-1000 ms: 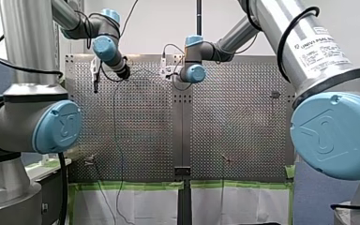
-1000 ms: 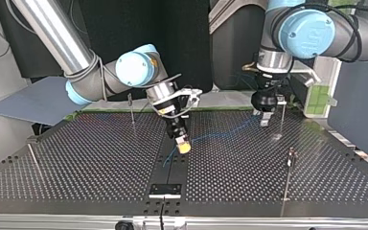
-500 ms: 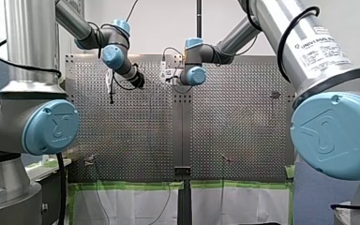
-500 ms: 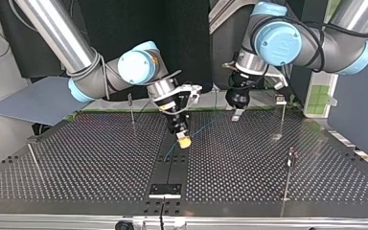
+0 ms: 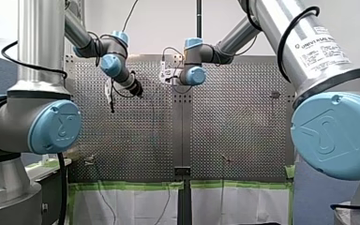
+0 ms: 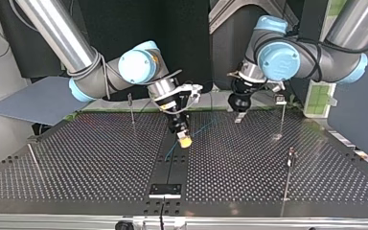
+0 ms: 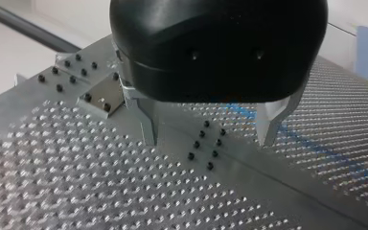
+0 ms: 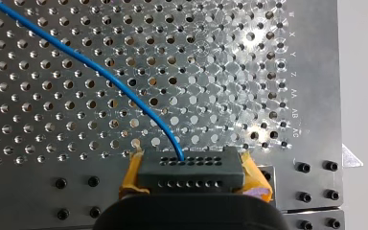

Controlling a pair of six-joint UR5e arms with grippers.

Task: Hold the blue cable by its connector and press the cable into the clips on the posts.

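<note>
Blue cable [image 8: 106, 78]: a thin round strand. It enters the face of a black rectangular connector block [image 8: 190, 171] that has two rows of small holes. From there it runs aslant over the silver perforated metal table [image 8: 38, 96], ahead of the gripper. The top view reads as follows from left to right. One thin metal post [image 6: 32, 160] stands near the table's left edge. A second thin metal post [image 6: 132, 111] stands upright near the far edge. Just right of it, my right gripper [image 6: 184, 141] points down over the table's centre seam. As the right wrist view shows, its yellow pads [image 8: 255, 178] are clamped on the connector block, one pad at each short end. In the top view the cable appears as a fine blue line that slants past the pads and on toward the far edge at the right. Whether it touches the table there cannot be told. Further right, my left gripper [image 6: 239, 116], black with metal fingers [image 7: 148, 125], hangs above the table near the far edge. The left wrist view shows these fingers spread wide, with only table surface between them. A blurred blue streak of the cable passes beside one finger. Right of this gripper stands a third post [image 6: 282, 120], near the far edge and topped by a small clip [image 6: 280, 99]. A fourth post [image 6: 289, 175] stands nearer the camera.
</note>
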